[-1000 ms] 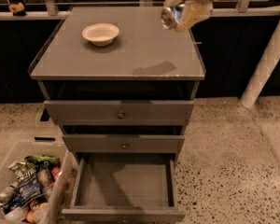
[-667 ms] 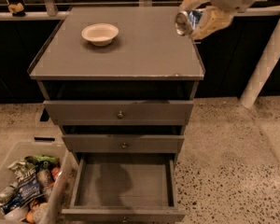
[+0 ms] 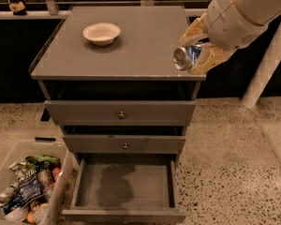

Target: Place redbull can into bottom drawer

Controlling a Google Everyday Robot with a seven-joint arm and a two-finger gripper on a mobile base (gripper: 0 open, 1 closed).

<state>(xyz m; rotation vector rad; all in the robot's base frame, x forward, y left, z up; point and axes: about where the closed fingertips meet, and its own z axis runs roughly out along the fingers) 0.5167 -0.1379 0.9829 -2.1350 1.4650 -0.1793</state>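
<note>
slim blue-and-silver redbull can (image 3: pixel 184 57) clamped by cream pincer (image 3: pixel 197 48), open deep grey bottom drawer (image 3: pixel 131 191) seen below-left of it

Single arm (image 3: pixel 246 11), white-shelled, extending from the upper right corner down and to the left. A thin yellow ring line marks the thick, rounded wrist segment. The gripper (image 3: pixel 188 55) sits at the right of the scene, pointing left and slightly toward the near side. Its two cream-coloured fingers (image 3: pixel 210 60), one above and one below, are closed around the redbull can (image 3: pixel 183 57), held roughly sideways with one shiny end facing near and left
</note>
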